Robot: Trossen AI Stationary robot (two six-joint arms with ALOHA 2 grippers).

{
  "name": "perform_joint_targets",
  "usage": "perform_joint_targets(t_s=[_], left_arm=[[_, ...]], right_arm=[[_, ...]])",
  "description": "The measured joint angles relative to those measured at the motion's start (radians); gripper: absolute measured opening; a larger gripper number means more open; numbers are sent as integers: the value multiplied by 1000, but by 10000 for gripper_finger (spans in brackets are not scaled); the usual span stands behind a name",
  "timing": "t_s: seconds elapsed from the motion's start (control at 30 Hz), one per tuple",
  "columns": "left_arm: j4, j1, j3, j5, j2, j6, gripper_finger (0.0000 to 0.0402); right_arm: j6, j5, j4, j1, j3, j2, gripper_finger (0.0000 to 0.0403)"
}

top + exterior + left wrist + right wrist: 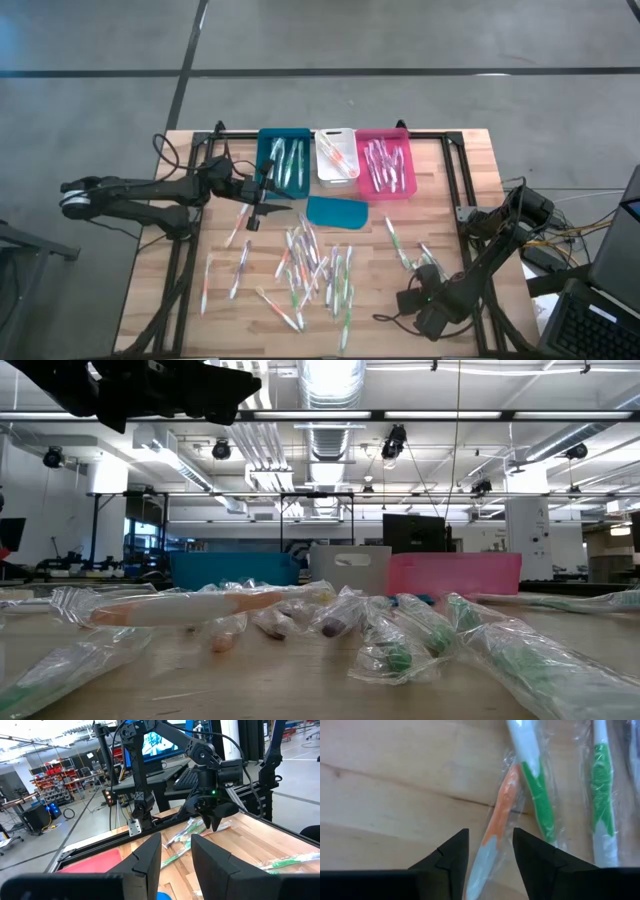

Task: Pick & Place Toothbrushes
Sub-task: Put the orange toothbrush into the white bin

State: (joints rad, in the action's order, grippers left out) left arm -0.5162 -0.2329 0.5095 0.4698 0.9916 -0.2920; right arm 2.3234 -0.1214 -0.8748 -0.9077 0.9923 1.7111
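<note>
Your toothbrushes (315, 270) lie scattered across the middle and near part of the table (470, 180), each sealed in a clear crinkly wrapper, with more already sorted into the teal bin (285, 162), the white bin (337, 155) and the pink bin (386, 163) along the far edge. Expect them to be very light and stiff along the handle, but the film looks slick and loose, so a pinch on the wrapper alone would likely slide or let the brush swing. Take hold across the handle near its middle, where the body is thickest, not at the flattened wrapper ends. Your right end effector (490, 852) hangs low over the table's right near area with its fingers spread, straddling an orange-and-white brush (497, 817) that lies right beside a green-and-white one (535, 785); the two wrappers touch, so closing here may drag the neighbour along. Your left end effector (175, 857) is raised near the teal bin, fingers apart with nothing between them. Where brushes overlap in the central heap, pick from the outer strays first; they will lift cleaner.
</note>
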Motion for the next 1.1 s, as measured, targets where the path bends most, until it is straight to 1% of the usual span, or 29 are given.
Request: perform_joint_targets(t_s=[0.17,0.27,0.37,0.57,0.9,1.0,1.1], left_arm=[[0,0,-3,0,0,0,112],[0,0,-5,0,0,0,112],[0,0,-5,0,0,0,112],[0,0,-5,0,0,0,112],[-1,0,-5,0,0,0,112],[-5,0,-5,0,0,0,112],[-8,0,-5,0,0,0,112]], right_arm=[[7,0,8,0,-21,0,157],[7,0,40,0,-46,0,152],[8,-1,76,0,-74,-3,140],[7,-2,81,0,-91,-5,110],[6,1,76,0,-91,-3,44],[4,0,77,0,-91,-3,35],[3,0,78,0,-91,-2,36]])
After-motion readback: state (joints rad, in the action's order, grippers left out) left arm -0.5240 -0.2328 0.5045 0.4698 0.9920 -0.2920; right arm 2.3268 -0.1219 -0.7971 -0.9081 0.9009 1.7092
